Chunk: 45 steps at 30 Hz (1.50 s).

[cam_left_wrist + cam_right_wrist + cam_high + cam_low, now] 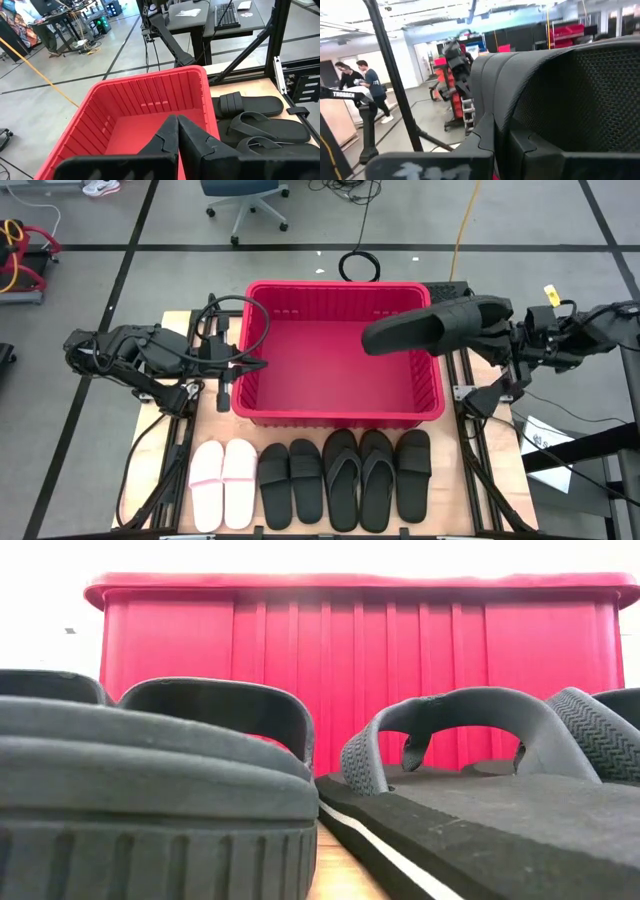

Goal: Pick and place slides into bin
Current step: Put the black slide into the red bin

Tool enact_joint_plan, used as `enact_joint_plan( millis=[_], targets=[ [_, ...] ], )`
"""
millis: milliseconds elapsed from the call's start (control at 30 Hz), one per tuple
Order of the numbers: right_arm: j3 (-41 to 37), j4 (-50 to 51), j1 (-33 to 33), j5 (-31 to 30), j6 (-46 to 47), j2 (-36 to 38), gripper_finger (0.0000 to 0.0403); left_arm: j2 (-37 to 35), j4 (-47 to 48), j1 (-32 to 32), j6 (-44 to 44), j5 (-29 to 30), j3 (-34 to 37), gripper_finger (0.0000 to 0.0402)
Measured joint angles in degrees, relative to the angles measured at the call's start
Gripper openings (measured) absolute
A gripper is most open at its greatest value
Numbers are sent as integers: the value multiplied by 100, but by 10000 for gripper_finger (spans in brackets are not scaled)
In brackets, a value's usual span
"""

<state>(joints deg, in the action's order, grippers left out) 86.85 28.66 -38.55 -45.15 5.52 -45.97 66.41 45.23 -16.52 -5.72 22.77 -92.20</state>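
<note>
R gripper fingers clamp strap end of a black slide, held level w/ heel over the bin interior, prob. so it drops inside. L gripper fingers pressed together, empty, parked at bin's left wall. Seven other slides lined up in front of the bin.

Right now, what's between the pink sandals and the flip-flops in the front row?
A pair of black wide-strap sandals lies between the pink sandals and the flip-flops, seen in the high view.
</note>
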Motion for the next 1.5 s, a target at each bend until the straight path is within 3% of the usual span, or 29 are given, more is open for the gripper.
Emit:
enact_joint_plan(
  millis=[233, 500, 733, 1067, 1267, 1500],
  targets=[
    [341, -319, 555, -26, -765, -609, 2, 0, -2, 1, 31, -34, 0, 7],
    [359, 112, 2012, 166, -643, -1329, 2, 0, -2, 1, 35, -32, 0, 6],
    [357, 857, 3457, 2383, -116, -1997, 2, 0, -2, -1, 39, -31, 0, 2],
    [358, 2758, 5241, 4615, -16, -2497, 2, 0, -4, 1, 39, -33, 0, 2],
    [357, 3755, 6048, 5606, -519, -3091, 2, 0, -4, 1, 39, -34, 0, 5],
    [357, 4701, 6587, 6193, -1192, -3749, 2, 0, -4, 1, 39, -34, 0, 6]
  ],
)
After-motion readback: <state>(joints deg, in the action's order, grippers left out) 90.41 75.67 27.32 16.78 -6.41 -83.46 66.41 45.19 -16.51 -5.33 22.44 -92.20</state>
